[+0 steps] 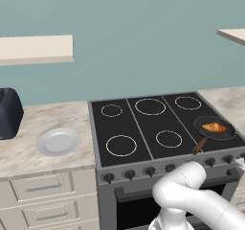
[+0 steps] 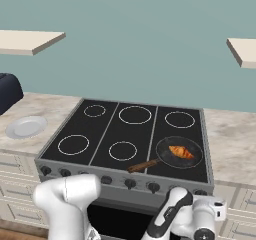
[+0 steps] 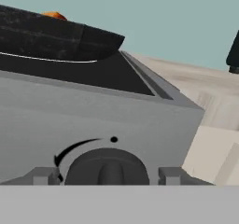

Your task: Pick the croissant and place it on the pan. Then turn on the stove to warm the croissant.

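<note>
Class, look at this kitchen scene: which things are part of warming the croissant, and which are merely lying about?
Part of the job:
croissant, lying in the pan
stove
front knob, with the pincer at it

Lying about:
plate on the counter
dark appliance beside it
wall shelves

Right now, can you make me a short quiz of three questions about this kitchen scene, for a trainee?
1. True or false: the croissant lies in the pan.
2. Which burner holds the pan? A) back left B) centre back C) front right
3. Fill in: in the hand view, the gripper sits right in front of a stove ____.

Key:
1. True.
2. C. Seen from the robot, the pan is on the front right ring, its handle pointing toward the front edge.
3. Knob. One fingertip shows on each side of it; whether they touch it is unclear.
</note>
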You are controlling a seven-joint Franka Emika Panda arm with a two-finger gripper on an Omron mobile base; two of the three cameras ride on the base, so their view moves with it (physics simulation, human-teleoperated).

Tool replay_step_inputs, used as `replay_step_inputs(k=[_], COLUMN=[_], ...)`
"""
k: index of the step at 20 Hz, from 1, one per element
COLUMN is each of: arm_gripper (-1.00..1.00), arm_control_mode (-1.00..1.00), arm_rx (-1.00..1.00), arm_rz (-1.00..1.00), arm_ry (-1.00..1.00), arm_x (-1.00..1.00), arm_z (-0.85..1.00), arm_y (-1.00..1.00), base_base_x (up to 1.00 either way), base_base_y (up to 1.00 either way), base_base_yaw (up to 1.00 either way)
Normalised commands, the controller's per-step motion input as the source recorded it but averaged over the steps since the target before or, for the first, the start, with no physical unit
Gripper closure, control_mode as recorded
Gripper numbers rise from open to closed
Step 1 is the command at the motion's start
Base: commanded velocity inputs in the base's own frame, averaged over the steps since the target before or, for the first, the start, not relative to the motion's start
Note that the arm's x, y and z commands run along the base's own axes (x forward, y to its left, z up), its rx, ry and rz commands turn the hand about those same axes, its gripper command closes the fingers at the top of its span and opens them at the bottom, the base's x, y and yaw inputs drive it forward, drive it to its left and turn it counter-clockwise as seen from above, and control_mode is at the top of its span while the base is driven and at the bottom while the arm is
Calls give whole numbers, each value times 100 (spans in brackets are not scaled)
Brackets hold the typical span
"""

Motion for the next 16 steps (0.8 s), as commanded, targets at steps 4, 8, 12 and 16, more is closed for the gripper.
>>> replay_step_inputs(k=[4, 8, 12, 16], arm_gripper=[100, 100, 100, 100], arm_control_mode=[-100, -100, -100, -100], arm_rx=[-9, -13, -21, -25], arm_rz=[0, 0, 0, 5], arm_ry=[2, -3, -10, -8], arm_x=[9, -7, -6, 0], arm_z=[-6, 0, 0, 0], arm_y=[0, 0, 0, -3], base_base_x=[0, 0, 0, 0], base_base_y=[0, 0, 0, 0], base_base_yaw=[0, 0, 0, 0])
